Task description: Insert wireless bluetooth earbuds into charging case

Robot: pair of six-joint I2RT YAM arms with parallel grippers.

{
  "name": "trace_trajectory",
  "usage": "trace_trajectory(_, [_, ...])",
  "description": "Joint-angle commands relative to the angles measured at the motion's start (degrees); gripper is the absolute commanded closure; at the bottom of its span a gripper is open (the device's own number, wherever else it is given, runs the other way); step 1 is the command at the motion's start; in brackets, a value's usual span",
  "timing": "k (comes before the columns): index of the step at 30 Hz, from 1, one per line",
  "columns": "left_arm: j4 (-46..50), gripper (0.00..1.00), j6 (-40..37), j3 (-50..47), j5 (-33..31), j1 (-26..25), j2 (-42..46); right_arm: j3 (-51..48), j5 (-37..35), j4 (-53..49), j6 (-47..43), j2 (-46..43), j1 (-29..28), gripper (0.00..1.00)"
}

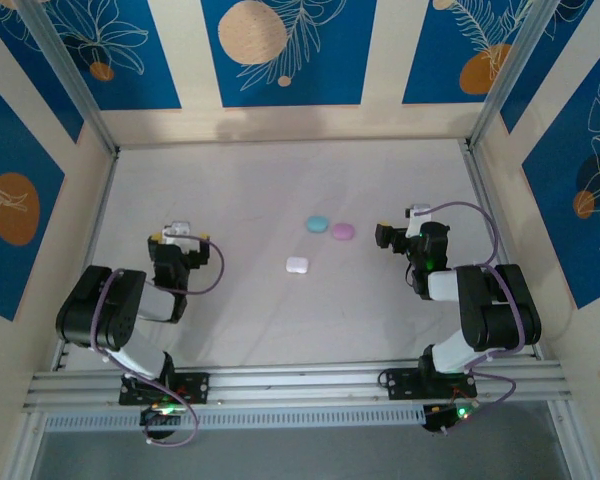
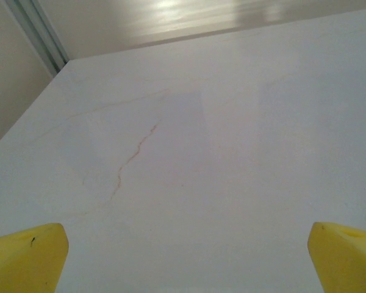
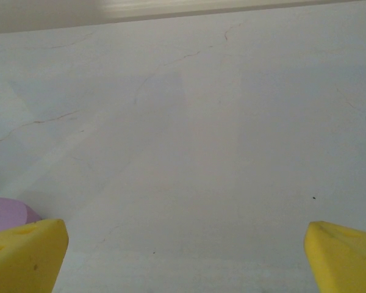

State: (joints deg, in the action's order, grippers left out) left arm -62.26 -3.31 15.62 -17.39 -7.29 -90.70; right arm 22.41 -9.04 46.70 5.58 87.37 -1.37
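Three small pebble-shaped charging cases lie mid-table: a pale blue case (image 1: 317, 222), a pink case (image 1: 342, 231) close to its right side, and a white case (image 1: 297, 265) a little nearer. All three look shut, and the earbuds are hidden. My left gripper (image 1: 178, 232) moves above the table at the left, well apart from the cases. It is open, with bare table between its yellow fingertips (image 2: 30, 259). My right gripper (image 1: 417, 215) sits to the right of the pink case (image 3: 6, 213), whose edge shows at the lower left. It is open (image 3: 186, 256) and empty.
Patterned blue and cream walls with metal posts (image 1: 70, 85) enclose the white table (image 1: 280, 180) at the back and sides. A metal rail (image 1: 300, 385) runs along the near edge by the arm bases. Thin brown cracks (image 2: 131, 159) mark the tabletop.
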Motion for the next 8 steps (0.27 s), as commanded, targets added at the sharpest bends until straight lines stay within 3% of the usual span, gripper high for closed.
trace_trajectory(1, [7.4,0.0,2.9,4.8,0.9,1.1,1.5,0.7,-1.3,1.0,0.4,-0.1,0.0,0.01])
trace_trajectory(8, [6.2,0.0,1.8,4.9,3.0,1.2,1.0,0.8,-0.5,0.7,0.7,-0.2,0.3,0.01])
